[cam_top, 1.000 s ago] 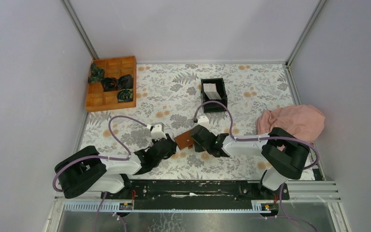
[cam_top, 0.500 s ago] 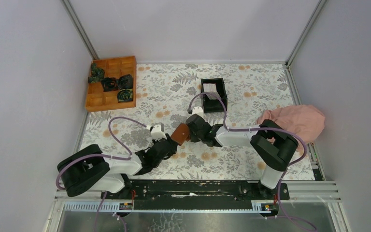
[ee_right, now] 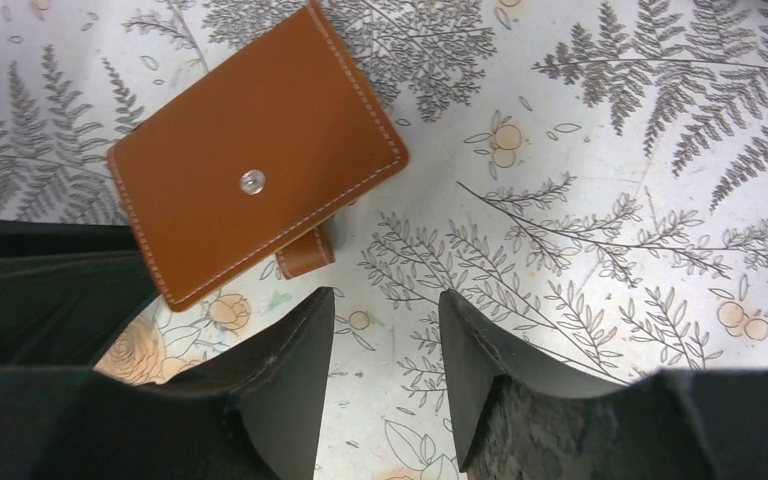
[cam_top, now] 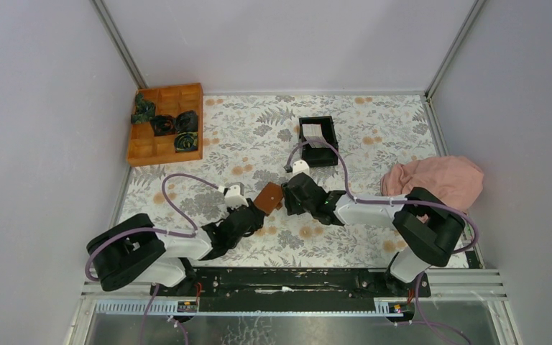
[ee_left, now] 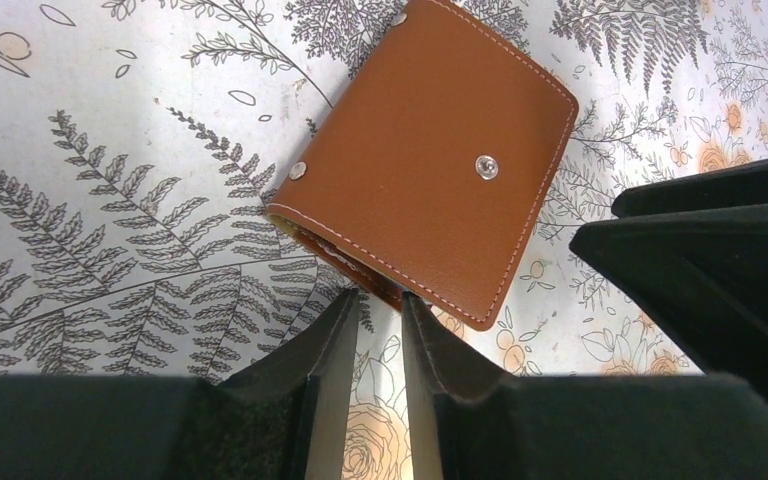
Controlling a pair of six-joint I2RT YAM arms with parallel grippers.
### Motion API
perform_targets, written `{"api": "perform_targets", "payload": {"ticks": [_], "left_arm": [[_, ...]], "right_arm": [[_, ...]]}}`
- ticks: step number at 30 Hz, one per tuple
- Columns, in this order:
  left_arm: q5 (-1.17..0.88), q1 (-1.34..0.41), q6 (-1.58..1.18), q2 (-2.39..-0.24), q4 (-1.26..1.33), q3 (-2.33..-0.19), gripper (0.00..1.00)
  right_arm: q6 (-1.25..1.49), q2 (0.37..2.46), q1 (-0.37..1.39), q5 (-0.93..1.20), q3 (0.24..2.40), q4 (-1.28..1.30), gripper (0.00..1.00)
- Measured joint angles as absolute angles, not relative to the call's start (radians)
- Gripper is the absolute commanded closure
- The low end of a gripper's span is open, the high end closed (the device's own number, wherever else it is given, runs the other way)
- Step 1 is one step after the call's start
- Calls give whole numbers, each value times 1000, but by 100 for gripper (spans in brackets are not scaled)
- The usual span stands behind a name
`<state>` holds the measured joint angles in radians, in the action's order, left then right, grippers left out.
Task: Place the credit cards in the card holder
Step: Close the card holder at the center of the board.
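Step is judged as opening the card holder (ee_left: 430, 170), which is laid shut, brown face up, on the surface (ee_right: 610, 150). Left pincer (ee_left: 380, 300) is set narrow at the holder's edge; a grip cannot be told. Right pincer (ee_right: 385, 310) is spread, empty, just beside the holder. Cards (cam_top: 313, 131) are seen in the box (cam_top: 333, 140) beyond the holder. Next, the cover must be lifted.

Bright, even overhead light, sharp views
Soft light covers the tabletop (cam_top: 388, 129); the card holder (ee_left: 430, 170) casts a thin soft shadow and its snap (ee_left: 486, 167) glints. In both wrist views the near black fingers (ee_left: 300, 365) are blurred and underlit.
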<state>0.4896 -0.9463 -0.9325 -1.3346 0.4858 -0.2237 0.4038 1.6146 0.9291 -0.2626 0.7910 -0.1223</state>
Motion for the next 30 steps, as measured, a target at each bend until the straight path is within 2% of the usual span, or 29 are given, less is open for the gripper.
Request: {"api": "perform_targets", "payload": {"ticks": [13, 30], "left_arm": [[487, -946, -934, -1389, 522, -250, 71], [484, -946, -937, -1415, 560, -251, 71]], "right_arm": [[369, 1666, 986, -247, 777, -202, 48], [283, 1753, 1027, -422, 729, -442, 49]]}}
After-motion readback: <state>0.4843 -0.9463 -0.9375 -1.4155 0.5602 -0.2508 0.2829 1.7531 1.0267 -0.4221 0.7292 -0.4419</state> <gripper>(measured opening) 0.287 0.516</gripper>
